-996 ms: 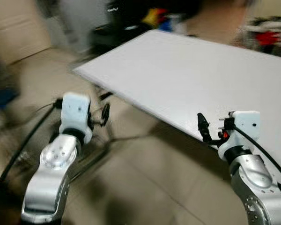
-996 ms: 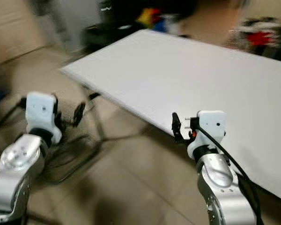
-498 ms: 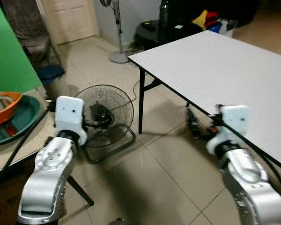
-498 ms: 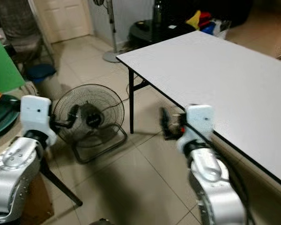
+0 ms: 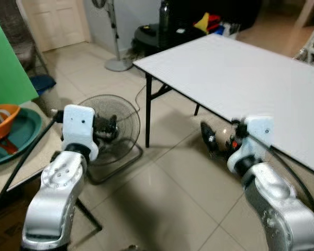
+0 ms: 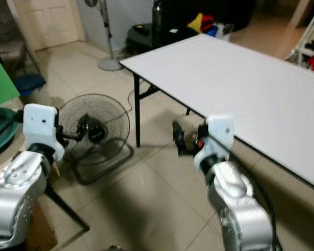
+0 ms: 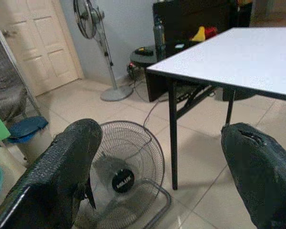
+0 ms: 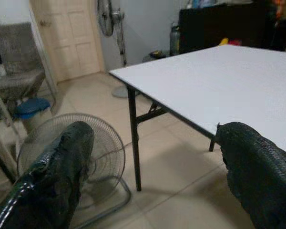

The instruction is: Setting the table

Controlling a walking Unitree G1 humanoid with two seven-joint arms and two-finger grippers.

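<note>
Left gripper and right gripper both agape and empty; orange bowl on teal tray beyond left gripper, probably light, rigid, slick plastic, best pinched at rim.

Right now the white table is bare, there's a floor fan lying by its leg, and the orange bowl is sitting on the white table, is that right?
Not quite. The orange bowl is not on the white table; it sits in a teal tray on a separate counter at the robot's left, as the left eye view shows. The white table is bare, and the floor fan lies on the tiles by its leg.
</note>
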